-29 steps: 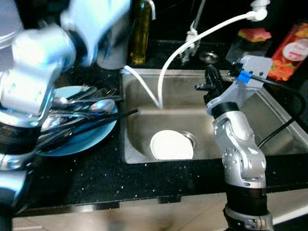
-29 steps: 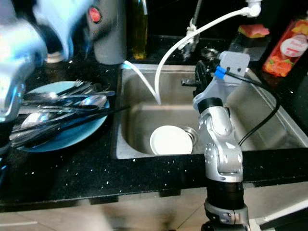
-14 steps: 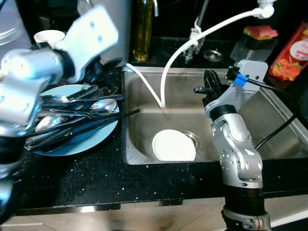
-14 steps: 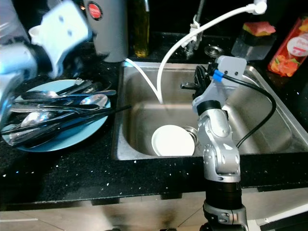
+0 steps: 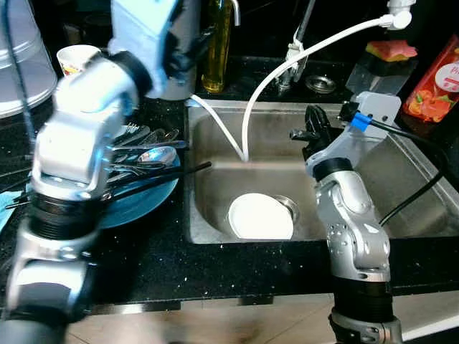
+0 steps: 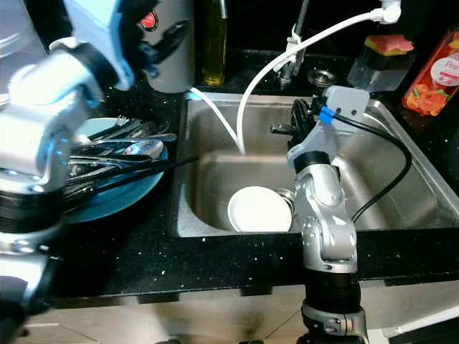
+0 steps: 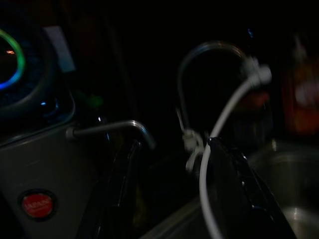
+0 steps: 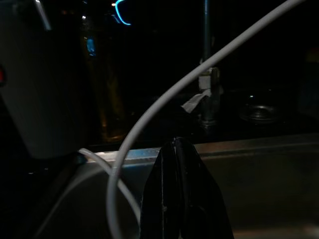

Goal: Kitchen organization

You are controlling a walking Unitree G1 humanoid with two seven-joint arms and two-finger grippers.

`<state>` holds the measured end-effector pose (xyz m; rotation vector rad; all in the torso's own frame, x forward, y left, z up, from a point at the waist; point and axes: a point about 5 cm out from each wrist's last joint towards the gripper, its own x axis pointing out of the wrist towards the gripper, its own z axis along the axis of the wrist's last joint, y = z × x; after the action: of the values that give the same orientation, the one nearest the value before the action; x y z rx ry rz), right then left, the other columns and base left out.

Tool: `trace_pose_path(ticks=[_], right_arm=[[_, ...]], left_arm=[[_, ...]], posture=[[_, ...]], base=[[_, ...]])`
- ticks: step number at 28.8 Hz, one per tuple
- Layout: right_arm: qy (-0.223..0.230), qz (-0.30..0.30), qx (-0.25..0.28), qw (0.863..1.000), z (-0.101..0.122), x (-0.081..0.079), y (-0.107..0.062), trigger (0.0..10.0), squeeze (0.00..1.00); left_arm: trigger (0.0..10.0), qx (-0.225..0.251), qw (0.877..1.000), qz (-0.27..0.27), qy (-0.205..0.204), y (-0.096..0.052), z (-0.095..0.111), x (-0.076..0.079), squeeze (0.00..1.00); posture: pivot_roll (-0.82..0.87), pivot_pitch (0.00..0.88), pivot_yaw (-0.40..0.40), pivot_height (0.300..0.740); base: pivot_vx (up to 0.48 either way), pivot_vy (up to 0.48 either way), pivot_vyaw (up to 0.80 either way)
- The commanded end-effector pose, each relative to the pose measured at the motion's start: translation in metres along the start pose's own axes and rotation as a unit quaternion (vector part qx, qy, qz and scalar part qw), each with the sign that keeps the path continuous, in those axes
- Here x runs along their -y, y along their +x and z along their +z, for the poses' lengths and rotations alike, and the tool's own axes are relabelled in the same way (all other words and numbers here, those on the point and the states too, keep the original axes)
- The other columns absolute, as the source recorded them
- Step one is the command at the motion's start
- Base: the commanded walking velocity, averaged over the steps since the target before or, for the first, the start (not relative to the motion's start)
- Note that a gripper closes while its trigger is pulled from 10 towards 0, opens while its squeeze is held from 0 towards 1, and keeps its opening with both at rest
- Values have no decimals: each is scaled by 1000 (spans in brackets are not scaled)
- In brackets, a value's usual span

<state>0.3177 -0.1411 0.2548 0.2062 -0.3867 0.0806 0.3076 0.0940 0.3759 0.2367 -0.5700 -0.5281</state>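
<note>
A blue plate [image 5: 147, 202] on the black counter carries a heap of spoons, forks and knives [image 5: 147, 154]. A round white dish [image 5: 260, 217] lies on the floor of the steel sink [image 5: 215, 197], beside the drain. My left gripper [image 5: 188, 51] is raised above the plate, near the grey canister [image 6: 171, 57] at the back; in the left wrist view its fingers [image 7: 122, 189] stand open with nothing between them. My right gripper [image 5: 313, 127] is over the sink's right half, shut and holding nothing, with its fingers [image 8: 175, 199] pressed together.
A white hose [image 5: 287, 68] arcs from the tap into the sink. At the back stand an oil bottle [image 5: 215, 46], a paper cup [image 5: 75, 57], a sponge box [image 5: 387, 57] and a red packet [image 5: 434, 79]. A clear lid [image 5: 21, 61] sits far left.
My left arm has turned and shifted slightly near the grey canister at the back. The right arm and the white dish have stayed put; the camera shifted slightly.
</note>
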Motion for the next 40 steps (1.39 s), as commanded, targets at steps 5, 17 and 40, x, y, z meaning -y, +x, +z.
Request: trace_pose_path(ticks=[5,17,40], right_arm=[[-1,-8,-1,1000,-2,4,-1,10000,0],[1,-7,-1,1000,-2,3,0,10000,0],[1,-5,-1,1000,-3,3,0,10000,0]], left_arm=[[10000,30,998,48,-5,5,13,-10,0],[10000,29,995,100,7,5,12,-19,0],[10000,24,994,108,12,5,8,-19,0]], posture=[[254,73,-73,740],[252,61,-73,740],[251,51,-73,740]], base=[[0,0,0],[0,0,0],[-81,0,0]])
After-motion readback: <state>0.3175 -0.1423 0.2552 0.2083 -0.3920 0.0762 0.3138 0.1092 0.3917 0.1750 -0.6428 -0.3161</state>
